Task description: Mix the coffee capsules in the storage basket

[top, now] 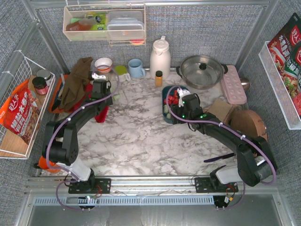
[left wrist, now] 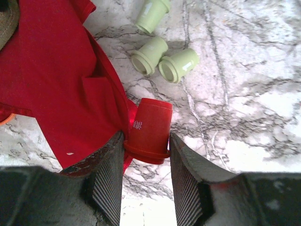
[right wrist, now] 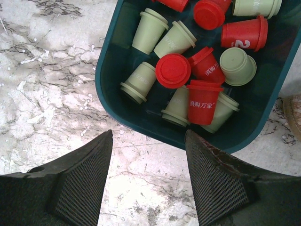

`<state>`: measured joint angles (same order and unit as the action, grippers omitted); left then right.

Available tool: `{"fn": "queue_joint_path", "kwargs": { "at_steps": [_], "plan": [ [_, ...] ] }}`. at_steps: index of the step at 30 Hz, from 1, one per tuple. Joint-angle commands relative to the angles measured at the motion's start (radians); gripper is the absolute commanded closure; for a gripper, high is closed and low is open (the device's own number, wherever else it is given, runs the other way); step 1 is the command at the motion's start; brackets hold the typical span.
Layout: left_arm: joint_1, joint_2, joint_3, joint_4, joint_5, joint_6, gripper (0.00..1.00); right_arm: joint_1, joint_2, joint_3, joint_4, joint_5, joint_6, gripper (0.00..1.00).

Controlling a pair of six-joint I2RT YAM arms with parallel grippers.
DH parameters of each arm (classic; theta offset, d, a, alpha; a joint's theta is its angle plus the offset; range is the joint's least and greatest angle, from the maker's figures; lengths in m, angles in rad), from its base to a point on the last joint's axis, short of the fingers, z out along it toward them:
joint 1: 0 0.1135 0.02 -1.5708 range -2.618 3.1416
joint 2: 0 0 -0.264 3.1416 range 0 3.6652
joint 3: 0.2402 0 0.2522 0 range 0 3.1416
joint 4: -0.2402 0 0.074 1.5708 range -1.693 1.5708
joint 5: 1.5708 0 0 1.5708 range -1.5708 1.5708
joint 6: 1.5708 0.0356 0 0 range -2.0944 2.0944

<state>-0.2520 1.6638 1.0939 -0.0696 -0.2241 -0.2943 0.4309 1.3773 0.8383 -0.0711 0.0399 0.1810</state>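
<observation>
Plainly, the storage basket (right wrist: 113, 61) holds mixed coffee capsules (right wrist: 173, 70).

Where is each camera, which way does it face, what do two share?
Top external: above and behind, facing down on marble table; left arm, right arm show.
Left wrist: faces down; left gripper holds red tapered capsule.
Right wrist: faces down at dark teal plastic basket; open right gripper shows.
Shared: top, right wrist see that basket.

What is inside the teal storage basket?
Red capsules and mint green capsules lie jumbled in the storage basket; any beneath the pile or beyond the frame's top edge cannot be seen.
</observation>
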Motion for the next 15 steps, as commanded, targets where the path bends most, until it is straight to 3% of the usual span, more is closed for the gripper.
{"fn": "queue_joint_path", "kwargs": {
  "at_steps": [1, 7, 11, 15],
  "plan": [
    [-0.001, -0.067, -0.041, 0.050, 0.075, 0.001, 0.57, -0.001, 0.003, 0.011, 0.001, -0.008, -0.003, 0.33],
    [-0.001, -0.127, -0.108, 0.078, 0.094, -0.020, 0.56, -0.001, 0.002, 0.013, -0.004, -0.011, -0.005, 0.33],
    [-0.001, -0.123, -0.144, 0.090, 0.090, -0.029, 0.42, -0.001, -0.004, 0.011, -0.006, -0.012, -0.005, 0.33],
    [-0.001, -0.099, -0.162, 0.073, 0.042, -0.031, 0.41, -0.001, -0.003, 0.012, -0.006, -0.018, -0.003, 0.33]
  ]
}}
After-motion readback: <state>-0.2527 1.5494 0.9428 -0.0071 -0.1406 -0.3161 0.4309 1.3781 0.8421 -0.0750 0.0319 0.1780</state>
